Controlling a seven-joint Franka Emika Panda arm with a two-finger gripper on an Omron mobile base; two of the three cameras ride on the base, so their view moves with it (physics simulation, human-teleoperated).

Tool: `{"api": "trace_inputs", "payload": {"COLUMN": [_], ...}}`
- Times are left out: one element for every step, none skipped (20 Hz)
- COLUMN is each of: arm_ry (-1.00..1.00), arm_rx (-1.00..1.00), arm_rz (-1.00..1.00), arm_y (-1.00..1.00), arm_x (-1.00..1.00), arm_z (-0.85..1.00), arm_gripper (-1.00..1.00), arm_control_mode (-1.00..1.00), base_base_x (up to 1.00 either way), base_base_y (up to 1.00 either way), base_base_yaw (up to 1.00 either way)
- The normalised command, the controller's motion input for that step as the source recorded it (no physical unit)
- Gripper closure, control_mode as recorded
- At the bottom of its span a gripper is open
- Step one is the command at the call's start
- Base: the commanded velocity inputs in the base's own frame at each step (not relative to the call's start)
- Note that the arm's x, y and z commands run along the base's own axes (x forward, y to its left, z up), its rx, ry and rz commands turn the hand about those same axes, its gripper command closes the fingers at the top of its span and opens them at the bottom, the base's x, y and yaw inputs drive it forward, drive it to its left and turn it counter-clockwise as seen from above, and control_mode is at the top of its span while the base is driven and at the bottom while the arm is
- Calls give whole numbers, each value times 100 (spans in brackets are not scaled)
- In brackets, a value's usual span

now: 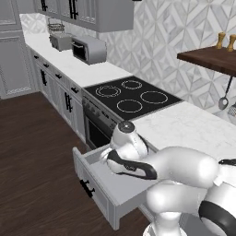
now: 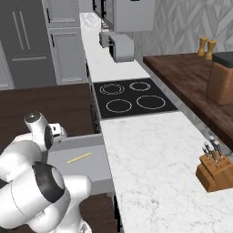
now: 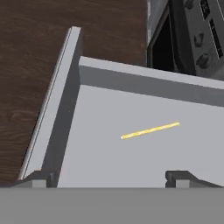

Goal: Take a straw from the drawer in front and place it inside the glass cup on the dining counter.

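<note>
1. A grey kitchen is seen, with a dark wooden floor (image 1: pixel 32 152), a white marble counter (image 2: pixel 154 164) and a black cooktop (image 1: pixel 131 97) set into it.
2. The drawer (image 3: pixel 131 153) is pulled out below the counter, just beside the oven; its black bar handle (image 1: pixel 86 188) is seen on the front panel.
3. The straw (image 3: pixel 150 130) is the one thing seen in the drawer: it lies flat on the grey floor of it, slanted from 8 o'clock to 2 o'clock in the hand view, well apart from every wall.
4. The gripper (image 3: pixel 111 177) is held above the drawer, and its jaws are spread wide with nothing between them.
5. For a good grasp, the hand is best moved toward 1 o'clock until the straw's middle is centred, turned so the jaws close across its length, and lowered almost to the drawer floor, since so thin a stick is easily missed or rolled aside.
</note>
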Motion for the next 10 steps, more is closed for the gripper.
{"api": "trace_inputs", "payload": {"arm_ry": [17, 15, 14, 15, 13, 13, 12, 11, 12, 11], "arm_rx": [2, 0, 0, 0, 0, 0, 0, 0, 0, 0], "arm_rz": [-15, -17, -18, -21, -23, -25, -27, -27, -27, -25], "arm_y": [-53, -43, -39, -38, -34, -30, -14, -12, -17, -14], "arm_x": [87, 89, 91, 90, 82, 74, 68, 61, 53, 34], "arm_z": [0, -6, -11, -19, -23, -27, -31, -33, -35, -39], "arm_gripper": [-100, -100, -100, -100, -100, -100, -100, -100, -100, -100], "arm_control_mode": [-100, -100, -100, -100, -100, -100, -100, -100, -100, -100], "base_base_x": [0, 0, 0, 0, 0, 0, 0, 0, 0, 0], "base_base_y": [0, 0, 0, 0, 0, 0, 0, 0, 0, 0], "base_base_yaw": [0, 0, 0, 0, 0, 0, 0, 0, 0, 0]}}
